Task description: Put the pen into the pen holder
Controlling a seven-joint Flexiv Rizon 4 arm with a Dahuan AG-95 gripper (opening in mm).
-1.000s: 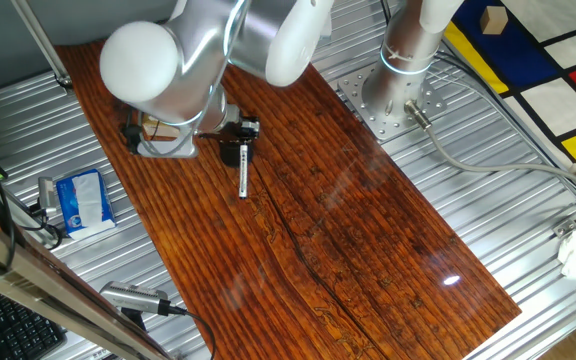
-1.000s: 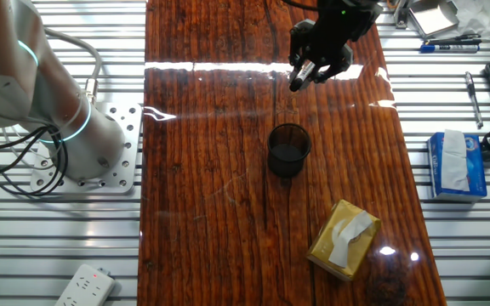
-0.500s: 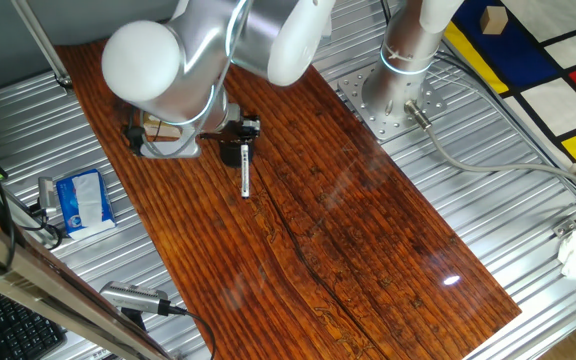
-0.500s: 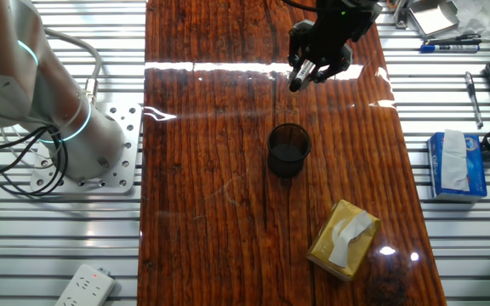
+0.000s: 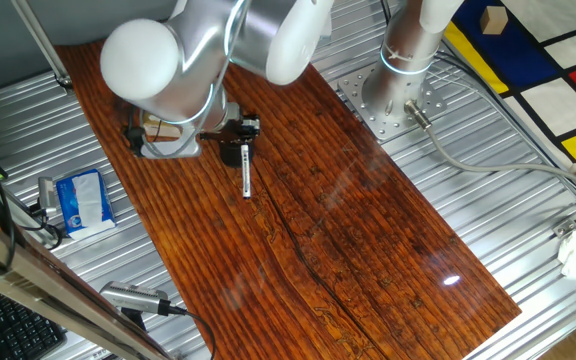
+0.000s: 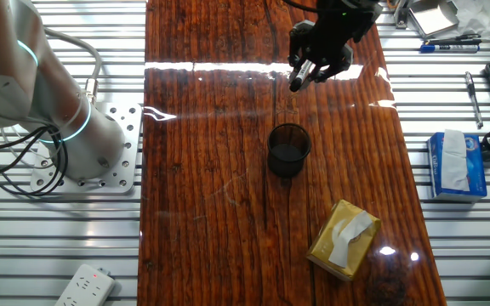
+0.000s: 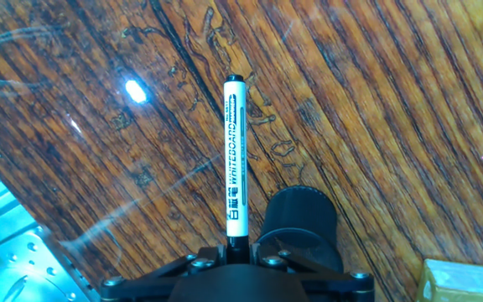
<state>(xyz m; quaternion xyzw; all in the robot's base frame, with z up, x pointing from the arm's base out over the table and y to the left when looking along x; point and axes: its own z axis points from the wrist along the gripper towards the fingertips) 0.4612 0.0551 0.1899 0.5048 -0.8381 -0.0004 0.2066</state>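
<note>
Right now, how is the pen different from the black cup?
The pen is long, thin and mostly white; the pen holder is short, round and black all over. The pen hangs in the air, clamped in the gripper; the pen holder stands on the wooden table. The pen is closed at its tip; the pen holder is open at the top. The pen holder is upright, the pen is tilted, and the pen is not in the pen holder.

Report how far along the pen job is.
Done: the hand has the pen gripped at one end and lifted off the wooden table. In hand: carrying it; the hand hangs beside the pen holder, not over it. Left: bring the pen over the holder's opening, lower it in, and release.
</note>
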